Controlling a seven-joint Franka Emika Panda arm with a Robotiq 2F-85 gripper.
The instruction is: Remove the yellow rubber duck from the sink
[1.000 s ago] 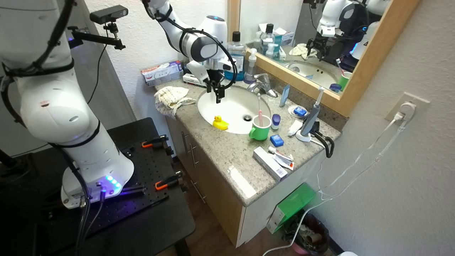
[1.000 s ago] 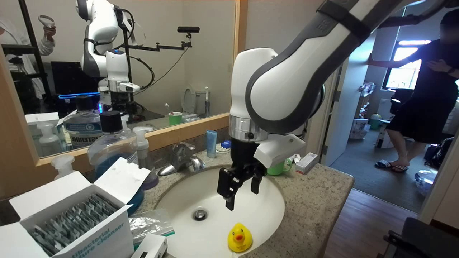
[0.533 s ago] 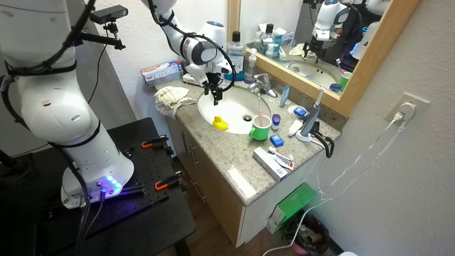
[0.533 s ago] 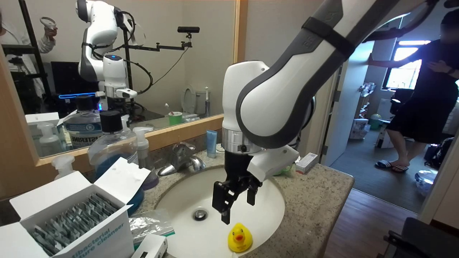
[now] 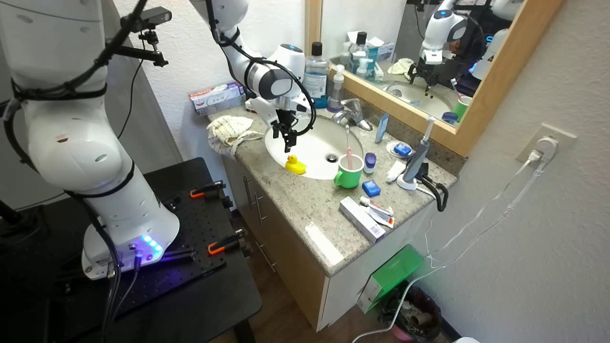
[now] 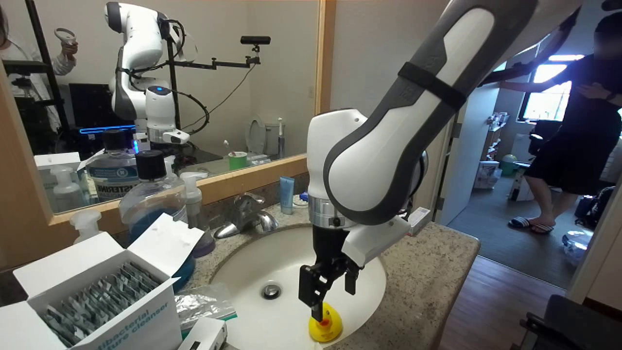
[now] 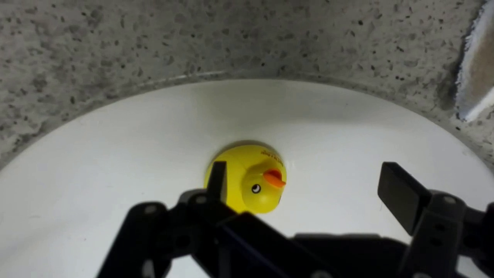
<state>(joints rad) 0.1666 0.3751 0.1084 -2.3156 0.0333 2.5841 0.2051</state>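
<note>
One tool [image 7: 304,180] has descended, two fingers [image 7: 403,197] apart, near one rubber duck [image 7: 247,173] in one sink [image 7: 115,154].

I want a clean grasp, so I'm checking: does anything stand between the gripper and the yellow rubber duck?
Nothing visible stands between the gripper and the yellow rubber duck in the sink. In the wrist view, though, one of its open fingers covers part of the duck, so a sideways shift might help.

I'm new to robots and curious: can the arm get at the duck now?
Probably yes: the gripper is open near the duck, with nothing between them, though it looks off-center and may need shifting.
</note>
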